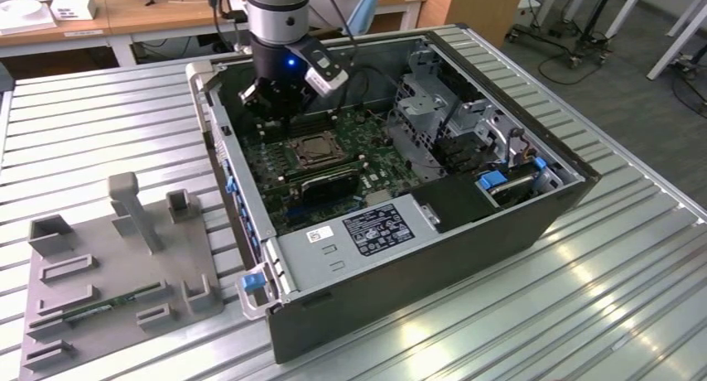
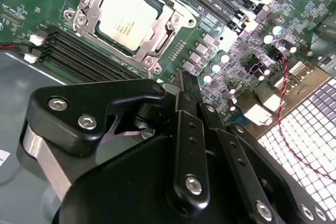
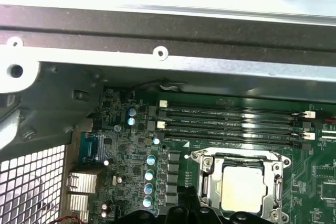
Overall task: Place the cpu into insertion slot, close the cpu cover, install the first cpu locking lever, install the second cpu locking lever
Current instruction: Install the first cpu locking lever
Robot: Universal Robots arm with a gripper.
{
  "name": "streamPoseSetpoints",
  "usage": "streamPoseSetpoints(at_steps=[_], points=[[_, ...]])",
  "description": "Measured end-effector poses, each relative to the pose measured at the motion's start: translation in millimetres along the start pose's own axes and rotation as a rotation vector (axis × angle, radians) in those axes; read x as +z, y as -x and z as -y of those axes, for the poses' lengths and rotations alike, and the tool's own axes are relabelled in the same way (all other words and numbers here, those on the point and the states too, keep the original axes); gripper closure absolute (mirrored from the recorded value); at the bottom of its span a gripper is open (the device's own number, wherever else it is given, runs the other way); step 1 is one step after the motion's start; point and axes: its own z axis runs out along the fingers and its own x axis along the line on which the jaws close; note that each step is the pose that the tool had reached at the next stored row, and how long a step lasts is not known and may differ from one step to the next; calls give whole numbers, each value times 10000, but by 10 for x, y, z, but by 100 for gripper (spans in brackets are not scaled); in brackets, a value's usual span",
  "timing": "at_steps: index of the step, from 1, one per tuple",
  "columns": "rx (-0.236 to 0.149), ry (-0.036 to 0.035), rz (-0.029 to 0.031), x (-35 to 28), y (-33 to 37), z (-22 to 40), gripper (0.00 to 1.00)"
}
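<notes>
Hovering inside the open computer case (image 1: 475, 232) on the slatted surface (image 1: 618, 315), above the green board (image 3: 118, 145) and just beside the socket (image 2: 79, 19), apart from it. Chip (image 2: 127, 17) seated flat in the socket, visible in both wrist views through the square opening of the cover plate (image 2: 169, 31), which lies lowered over the chip's edges. Position of the two locking levers not clear enough to judge.

Likely faults from here, judged rather than observed:
- A descent slightly off line, landing on the long black memory slots (image 2: 89, 53) or on the small parts near the socket instead of a lever.
- A sideways push, slipping off the thin lever wire and scraping the board.
- Excess downward force on the cover plate, bending it or loading the chip unevenly.

Gripper (image 2: 184, 80): apparently clenched, tips drawn together, nothing held and nothing touched.
</notes>
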Motion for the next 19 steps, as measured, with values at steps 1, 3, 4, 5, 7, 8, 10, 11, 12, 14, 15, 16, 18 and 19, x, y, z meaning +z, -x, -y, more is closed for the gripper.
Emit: streamPoseSetpoints(at_steps=[1, 3, 4, 5, 7, 8, 10, 11, 12, 14, 15, 16, 18, 19], points=[[0, -1, 7, -1, -9, -1, 89], [-1, -5, 15, -1, -29, -2, 89], [-1, -6, 23, -1, -41, -3, 89], [-3, -7, 49, -1, -51, -3, 89], [-6, -12, 120, -2, -72, -4, 89], [-8, -13, 165, -2, -82, -5, 89], [-12, -3, 253, -2, -101, -6, 89], [-12, 4, 296, -3, -111, -7, 89], [-14, 19, 341, -3, -122, -8, 89], [-17, 65, 436, -3, -143, -9, 89], [-18, 87, 478, -4, -152, -9, 89], [-19, 111, 521, -4, -162, -10, 89], [-21, 148, 597, -4, -178, -11, 89], [-22, 165, 632, -5, -184, -12, 89]])
